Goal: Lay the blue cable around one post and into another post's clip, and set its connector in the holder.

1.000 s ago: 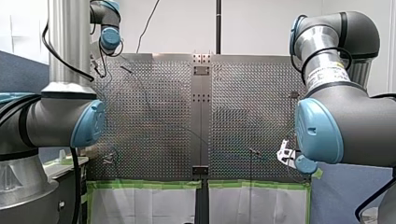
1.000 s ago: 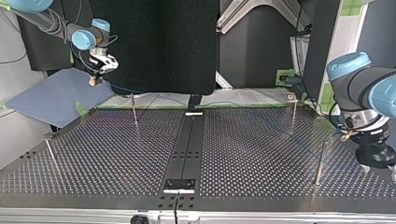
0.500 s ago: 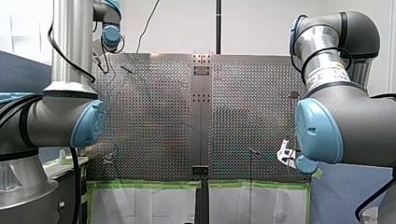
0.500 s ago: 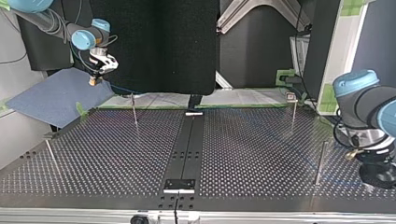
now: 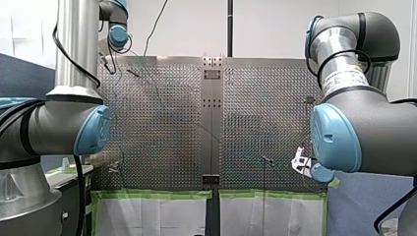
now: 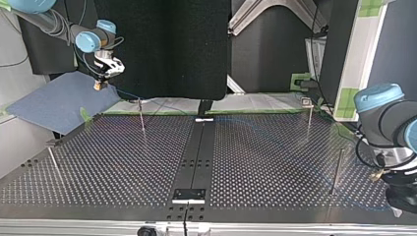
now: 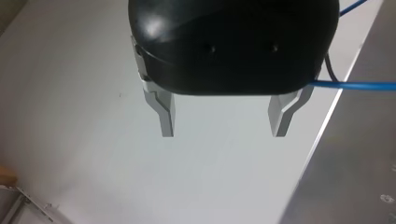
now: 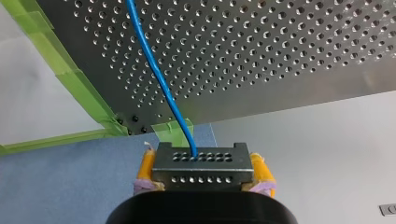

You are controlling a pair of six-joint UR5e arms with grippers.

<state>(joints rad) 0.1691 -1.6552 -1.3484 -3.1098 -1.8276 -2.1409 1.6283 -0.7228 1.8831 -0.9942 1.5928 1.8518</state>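
In the right wrist view my right gripper (image 8: 204, 161) is shut, its yellow pads (image 8: 148, 164) clamping a grey perforated connector block (image 8: 201, 176). The blue cable (image 8: 159, 79) leaves the block and runs out over the perforated table (image 8: 280, 56). In the top view that gripper (image 6: 101, 84) hangs above the blue mat (image 6: 59, 101), off the table's far left corner. My left gripper (image 7: 222, 133) is open, with nothing between its metal fingers (image 7: 166, 116). The blue cable (image 7: 359, 85) passes beside one of those fingers. My left arm (image 6: 388, 128) stands at the top view's near right corner, beside a post (image 6: 337, 169).
Thin posts stand on the table: one at the far left (image 6: 141, 115), one at the near left (image 6: 53, 162), and one at the far right (image 6: 309, 118) with a small clip on top. A black strip (image 6: 196, 152) runs down the table's middle. Green tape (image 8: 70, 74) edges the table.
In the top view my left arm has moved toward the near right corner and sunk lower. In the front view its wrist has shifted farther away. My right arm and the connector have not moved.
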